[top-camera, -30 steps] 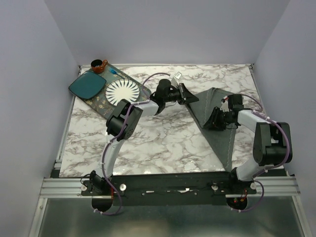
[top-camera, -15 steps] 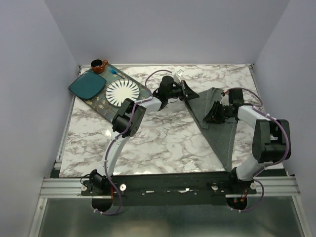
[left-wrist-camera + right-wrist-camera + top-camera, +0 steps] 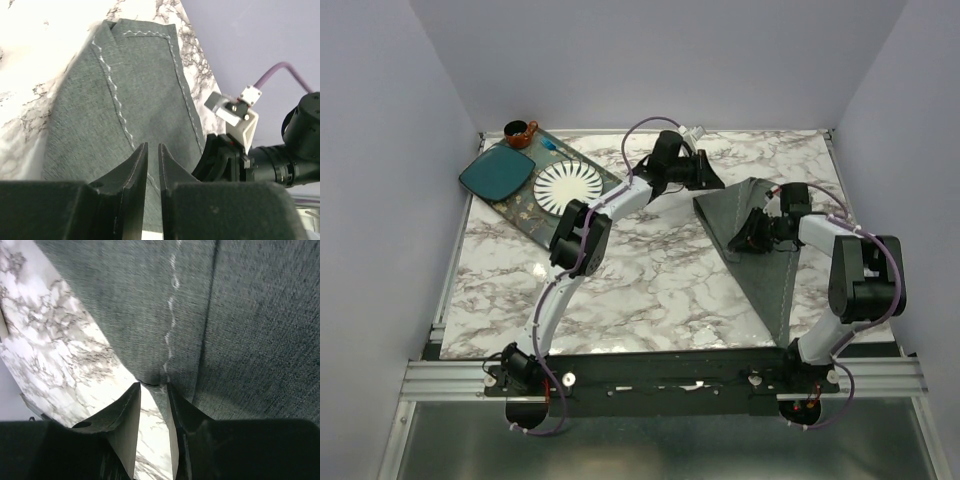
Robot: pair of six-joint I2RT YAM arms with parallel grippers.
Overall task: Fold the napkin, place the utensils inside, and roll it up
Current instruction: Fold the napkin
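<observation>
The napkin is a dark grey cloth lying folded into a long wedge on the right of the marble table. My left gripper hovers at its far left corner. In the left wrist view the gripper shows a narrow gap with nothing in it, and the napkin with its white stitching lies beyond. My right gripper sits at the napkin's left edge. In the right wrist view the gripper is open, and a fold of the napkin touches its tips. A blue utensil lies on the tray.
A patterned tray at the back left carries a teal square plate, a white ribbed plate and a brown cup. The right arm's white wrist mount is close beside the left fingers. Walls enclose the table.
The left arm has stretched farther back, and its jaws have parted slightly. The right gripper has shifted a little back and narrowed.
</observation>
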